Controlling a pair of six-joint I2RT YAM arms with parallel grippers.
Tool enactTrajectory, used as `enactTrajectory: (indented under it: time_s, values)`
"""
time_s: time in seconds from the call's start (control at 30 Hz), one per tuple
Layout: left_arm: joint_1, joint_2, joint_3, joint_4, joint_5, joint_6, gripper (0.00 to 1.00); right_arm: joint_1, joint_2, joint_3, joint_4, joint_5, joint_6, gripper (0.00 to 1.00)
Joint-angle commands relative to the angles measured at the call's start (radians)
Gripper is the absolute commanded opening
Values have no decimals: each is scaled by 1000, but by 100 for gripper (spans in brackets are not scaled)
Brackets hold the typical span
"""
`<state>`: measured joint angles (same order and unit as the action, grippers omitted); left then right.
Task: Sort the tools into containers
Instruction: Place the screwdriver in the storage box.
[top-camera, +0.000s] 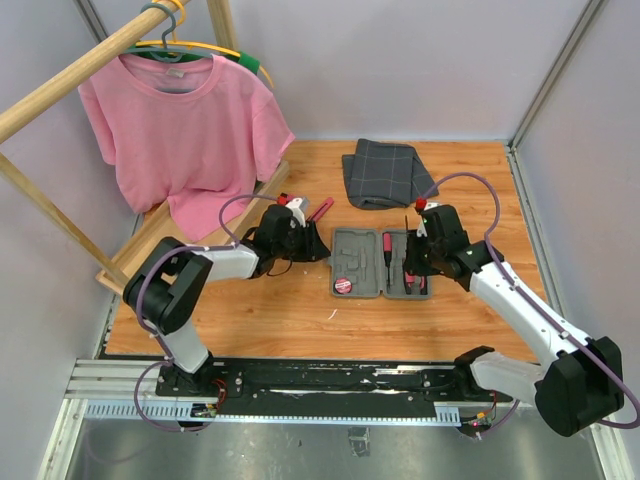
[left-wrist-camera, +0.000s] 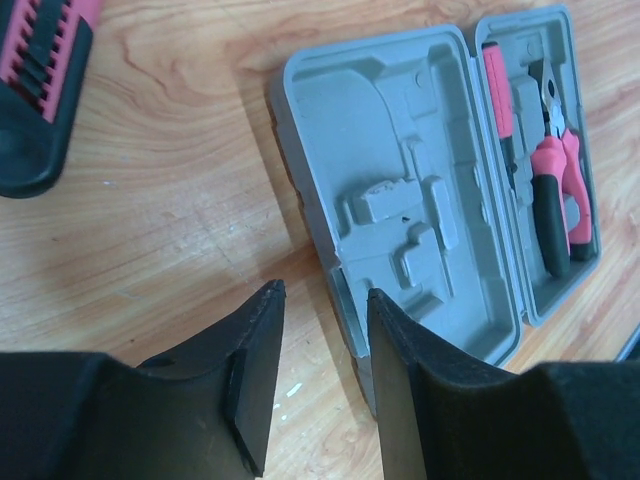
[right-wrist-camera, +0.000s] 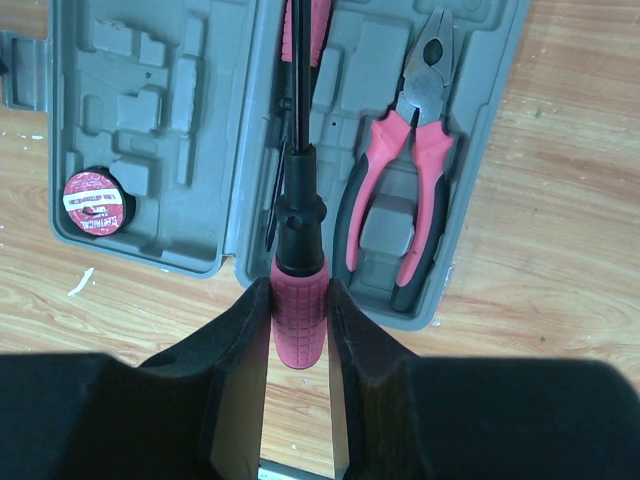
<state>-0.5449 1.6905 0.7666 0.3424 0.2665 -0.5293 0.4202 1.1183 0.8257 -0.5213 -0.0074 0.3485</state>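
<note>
Top external view gives you the wooden tabletop (top-camera: 300, 320), with a pink T-shirt (top-camera: 185, 130) hung at the far left and a folded grey cloth (top-camera: 385, 172) at the back; neither looks like part of the sorting. Between the two arms lies the open tool case (top-camera: 372, 262), the only container in sight. Your right gripper (right-wrist-camera: 298, 292) has its fingers closed tight on the pink handle of a screwdriver (right-wrist-camera: 298, 230). Its black shaft is held up in the air over the right half of the case, and it is not seated in a slot. Your left gripper (left-wrist-camera: 322, 300) hovers just beside the case's left half, fingers a little apart and holding nothing. The pliers (right-wrist-camera: 410, 170) lie in their recess in the right half, so count them as done. A pink-and-black tool (left-wrist-camera: 40, 90) rests on the wood, well apart from the case on its left, and is yet to be sorted. A small red disc (right-wrist-camera: 92, 203) sits in the near-left corner of the case. Judged from this, you are roughly partway through.
</note>
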Motion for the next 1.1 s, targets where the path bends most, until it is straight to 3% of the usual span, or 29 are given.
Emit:
enactTrajectory:
  time_s: [0.0,0.2,1.07]
  values:
    - [7,27,34,40,81,-15,42,-11,-2,8,0,-17,16,6]
    - [6,51,45,40,118,-23,38,-10,27,19,0,-38,24,5]
    - [7,56,53,39,137,-27,0,-20,247,62,93,-32,81,6]
